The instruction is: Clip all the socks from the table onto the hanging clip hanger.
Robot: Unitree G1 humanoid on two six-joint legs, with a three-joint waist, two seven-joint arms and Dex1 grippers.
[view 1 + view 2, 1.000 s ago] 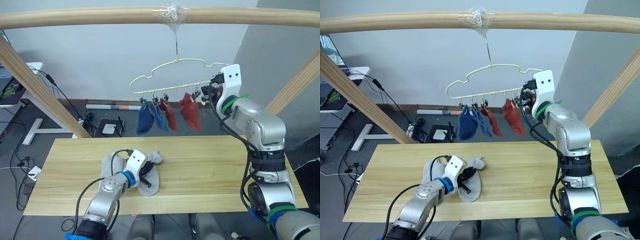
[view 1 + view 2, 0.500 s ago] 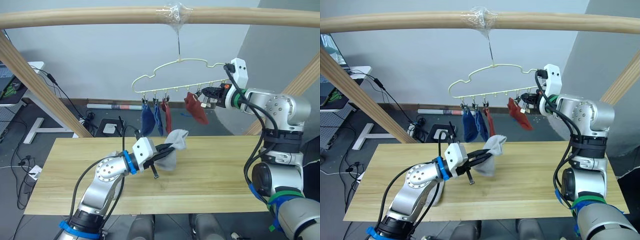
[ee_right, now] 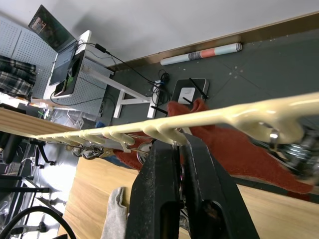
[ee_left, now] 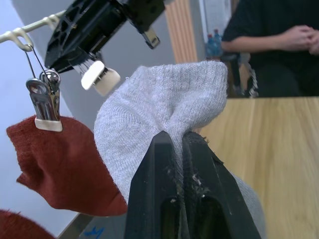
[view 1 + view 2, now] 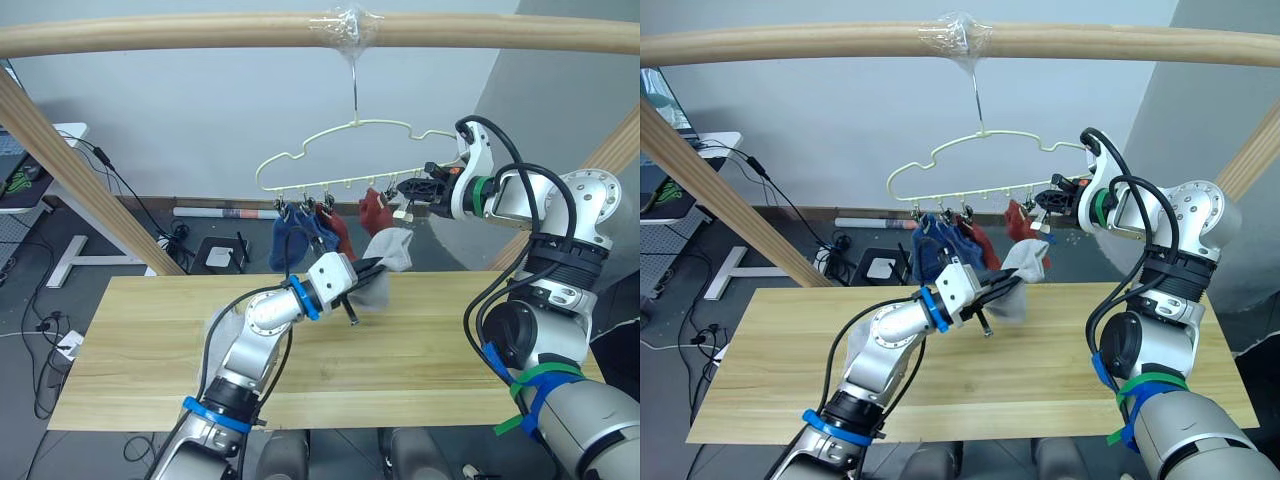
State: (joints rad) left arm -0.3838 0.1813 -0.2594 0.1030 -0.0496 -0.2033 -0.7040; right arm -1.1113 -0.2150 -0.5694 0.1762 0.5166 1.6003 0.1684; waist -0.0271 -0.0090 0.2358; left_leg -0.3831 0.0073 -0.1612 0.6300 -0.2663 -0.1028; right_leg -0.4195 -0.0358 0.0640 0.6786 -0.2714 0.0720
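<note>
Under the wooden pole [image 5: 300,30]: clip hanger [image 5: 330,160] hung by its hook, cloud-shaped top above a row of small metal clips.
Below the clip hanger, left part: two blue socks [image 5: 292,235] clipped and dangling.
Below the clip hanger, middle: two rust red socks [image 5: 375,212] clipped just beside the blue pair.
Near the clip hanger's right end: grey sock [image 4: 164,109] held up off the desk, cuff raised close under a free clip [image 4: 102,79].
Left gripper [image 5: 365,277]: just below the clip hanger, jaws clamped together on the grey sock's middle.
Right gripper [image 3: 180,149]: at the clip hanger's right end, jaws closed on a clip hanging from the cream wire.
Well below the clip hanger, on the desk [image 5: 450,340]: second grey sock [image 5: 218,322], partly hidden behind the left arm.
Beyond the clip hanger, in the left wrist view: seated person in dark clothing [image 4: 279,45], hands clasped.
</note>
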